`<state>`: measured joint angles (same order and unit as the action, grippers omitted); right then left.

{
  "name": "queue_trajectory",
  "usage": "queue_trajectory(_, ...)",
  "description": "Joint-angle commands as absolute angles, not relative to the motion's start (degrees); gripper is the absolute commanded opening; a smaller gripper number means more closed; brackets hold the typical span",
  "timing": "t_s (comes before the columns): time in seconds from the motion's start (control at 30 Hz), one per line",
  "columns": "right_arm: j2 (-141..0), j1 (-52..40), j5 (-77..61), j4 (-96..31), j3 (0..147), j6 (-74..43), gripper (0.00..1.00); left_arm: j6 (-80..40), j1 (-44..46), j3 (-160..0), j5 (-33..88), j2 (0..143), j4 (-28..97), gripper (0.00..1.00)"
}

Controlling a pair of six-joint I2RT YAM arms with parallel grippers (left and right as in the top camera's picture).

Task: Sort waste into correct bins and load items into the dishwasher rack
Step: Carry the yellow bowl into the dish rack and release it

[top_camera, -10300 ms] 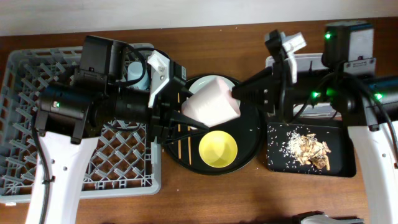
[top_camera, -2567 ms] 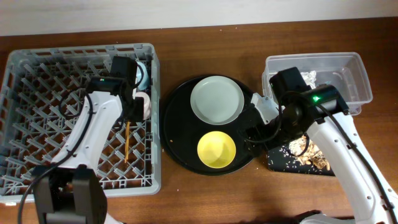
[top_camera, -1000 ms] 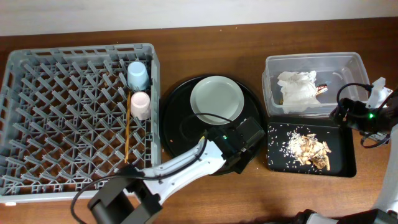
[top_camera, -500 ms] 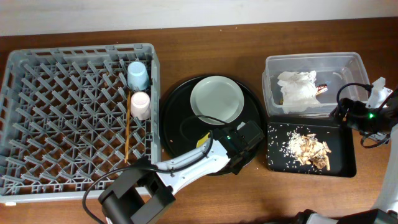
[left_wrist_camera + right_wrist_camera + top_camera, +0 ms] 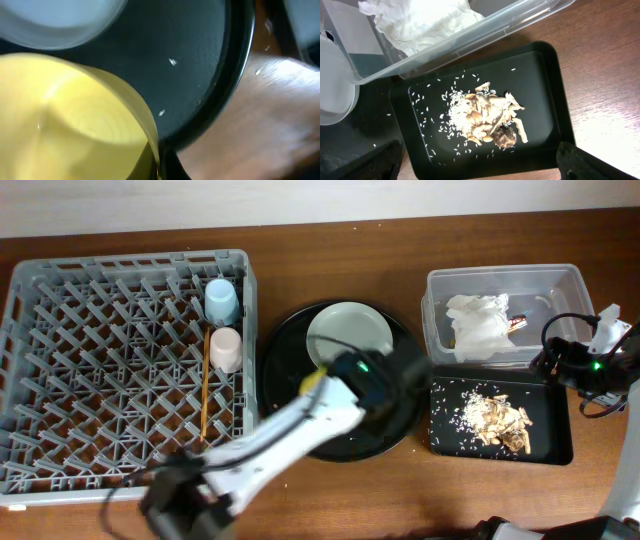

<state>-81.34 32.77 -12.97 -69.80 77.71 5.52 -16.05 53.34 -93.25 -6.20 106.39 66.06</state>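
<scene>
Looking down my left wrist, the yellow bowl (image 5: pixel 65 120) fills the lower left of the view, so close that its rim is blurred. My left hand (image 5: pixel 365 375) is clamped on the bowl. From above my smeared arm hides the bowl.

Under the bowl lies the round black tray (image 5: pixel 200 75), with its raised lip curving past on the right. The brown wooden surface (image 5: pixel 270 115) is beyond that lip. The pale plate (image 5: pixel 55 20) sits on the same tray, just beside the bowl.

The step in hand, I judge, is carrying the bowl to the dishwasher rack (image 5: pixel 90 380). To do it well I should first be sure of a firm pinch on the rim. Then I should lift straight up until the bowl clears the tray lip, without nudging the plate.

The rack lies to the left of the tray. Its right edge already holds the blue cup (image 5: pixel 221 302), the pink cup (image 5: pixel 226 348) and the chopsticks (image 5: pixel 205 395). I would aim for free pegs further in and set the bowl down tilted between them.

Farthest off, my right hand (image 5: pixel 475 167) hangs wide apart and empty over the shallow black tray (image 5: pixel 550 90) of food scraps (image 5: pixel 490 120). The clear tub (image 5: pixel 485 30) beside that tray holds the napkin (image 5: pixel 420 20). The right hand is best left there, out of the left arm's path.
</scene>
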Motion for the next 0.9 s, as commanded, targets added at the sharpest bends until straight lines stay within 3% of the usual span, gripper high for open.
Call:
queue_trajectory(0.0, -81.2, 33.0, -13.3, -69.6, 78.2, 5.1, 0.99, -15.5, 43.9, -100.8, -7.2, 95.0, 72.7, 0.00)
queue_trajectory(0.1, -81.2, 33.0, -13.3, -69.6, 78.2, 5.1, 0.99, -9.0, 27.8, -100.9, 4.9, 85.9, 76.9, 0.00)
queue_trajectory(0.23, -81.2, 33.0, -13.3, -69.6, 78.2, 5.1, 0.99, 8.4, 2.2, -100.3, 40.3, 82.4, 80.9, 0.00)
queue_trajectory(0.33, -81.2, 33.0, -13.3, -69.6, 78.2, 5.1, 0.99, 20.4, -12.1, -93.5, 60.2, 82.9, 83.6, 0.00)
queue_trajectory(0.43, -81.2, 33.0, -13.3, -69.6, 78.2, 5.1, 0.99, 28.0, -18.4, -82.0, 71.9, 83.0, 82.7, 0.00)
queue_trajectory(0.6, -81.2, 33.0, -13.3, -69.6, 78.2, 5.1, 0.99, 31.6, -19.6, -65.2, 84.5, 85.3, 74.5, 0.00)
queue_trajectory(0.87, -81.2, 33.0, -13.3, -69.6, 78.2, 5.1, 0.99, 31.6, -19.6, -62.5, 82.0, 98.9, 68.6, 0.00)
